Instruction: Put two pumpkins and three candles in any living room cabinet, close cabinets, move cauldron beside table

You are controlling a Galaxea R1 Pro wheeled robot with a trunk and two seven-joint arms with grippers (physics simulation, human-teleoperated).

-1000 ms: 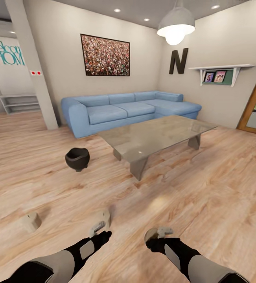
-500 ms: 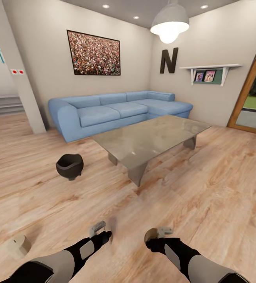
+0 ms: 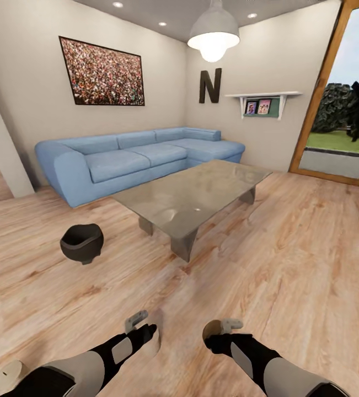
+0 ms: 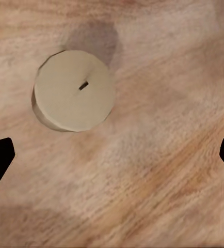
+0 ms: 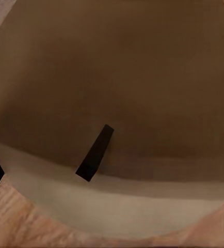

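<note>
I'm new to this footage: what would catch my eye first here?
The blue corner sofa against the far walls, with the glass-topped table before it. Left of the table, the black cauldron stands on the plank floor. Nearest, the right pincer holds a candle.

Wide open plank floor (image 3: 289, 264) to the right and straight ahead, nothing on it. The glass tabletop (image 3: 193, 193) blocks the middle distance, with the blue sofa (image 3: 129, 160) walling off the far side behind it. The cauldron (image 3: 81, 242) sits alone on the left, a clear gap between it and the table. Near left, one candle (image 3: 3, 377) lies at the edge; another (image 4: 74, 90) stands under the left end effector (image 3: 140, 325).
</note>
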